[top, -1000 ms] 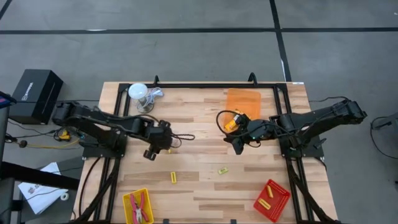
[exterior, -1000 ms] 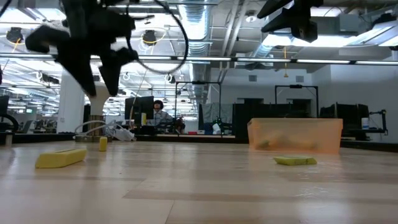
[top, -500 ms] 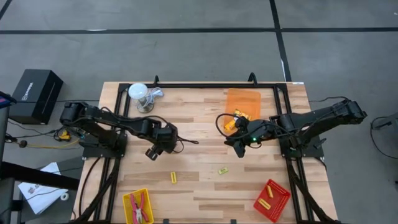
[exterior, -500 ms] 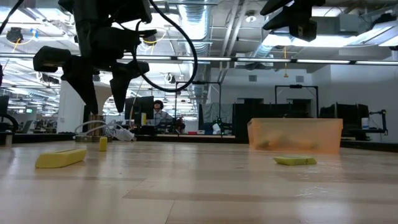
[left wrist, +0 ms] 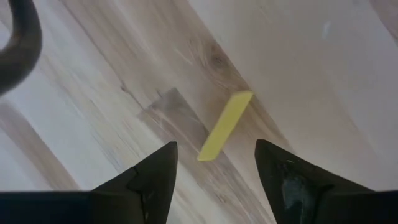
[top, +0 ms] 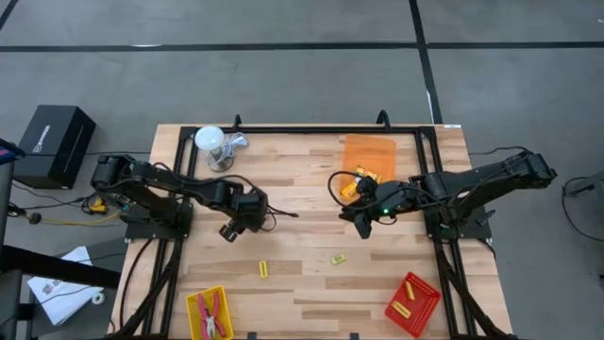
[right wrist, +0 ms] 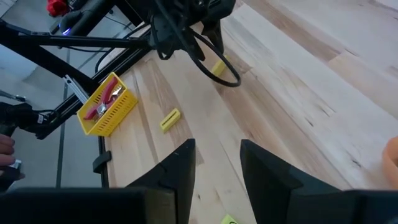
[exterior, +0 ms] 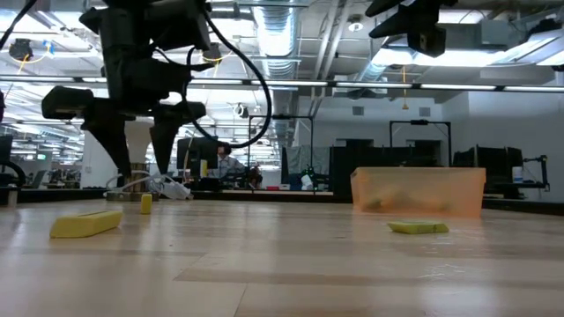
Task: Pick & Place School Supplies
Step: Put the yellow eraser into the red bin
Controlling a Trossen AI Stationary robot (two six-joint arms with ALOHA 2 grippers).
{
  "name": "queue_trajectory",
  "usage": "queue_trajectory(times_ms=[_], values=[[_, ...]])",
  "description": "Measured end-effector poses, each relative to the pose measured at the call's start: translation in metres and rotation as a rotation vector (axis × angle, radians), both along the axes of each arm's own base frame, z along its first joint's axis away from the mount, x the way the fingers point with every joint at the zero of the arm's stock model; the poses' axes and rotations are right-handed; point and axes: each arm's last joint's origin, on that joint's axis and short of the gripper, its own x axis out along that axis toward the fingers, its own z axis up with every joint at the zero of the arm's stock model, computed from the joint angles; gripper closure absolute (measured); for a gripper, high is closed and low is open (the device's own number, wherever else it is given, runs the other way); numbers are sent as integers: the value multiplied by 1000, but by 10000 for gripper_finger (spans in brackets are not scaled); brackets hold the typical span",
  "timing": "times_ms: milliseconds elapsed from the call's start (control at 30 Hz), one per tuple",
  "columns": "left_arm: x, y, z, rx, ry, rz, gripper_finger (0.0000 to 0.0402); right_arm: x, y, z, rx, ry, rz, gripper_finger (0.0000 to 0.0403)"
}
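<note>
A light wooden table (top: 302, 189) carries three trays: an orange one (top: 369, 151) at the far side right of centre, a yellow one (top: 192, 304) at the near left edge, and a red one (top: 427, 304) at the near right. A white round cup-like object (top: 209, 140) with a silvery part stands at the far left corner. On the grey floor left of the table sits a black box (top: 54, 144).

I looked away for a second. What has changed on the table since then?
The left gripper shifted slightly toward the table's middle and came lower, open, above a yellow stick; it holds nothing. The right gripper, the other yellow pieces and the trays stayed put.
</note>
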Motion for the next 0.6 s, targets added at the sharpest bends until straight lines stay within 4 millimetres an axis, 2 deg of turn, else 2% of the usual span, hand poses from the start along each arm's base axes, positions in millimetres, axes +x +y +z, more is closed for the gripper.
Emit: queue_trajectory(times_ms=[333, 600], values=[[5, 6, -2, -35, -24, -21, 231, 0, 0, 0, -7, -2, 1, 284], [10, 8, -21, -41, 56, -12, 235, 0, 0, 0, -8, -2, 1, 284]])
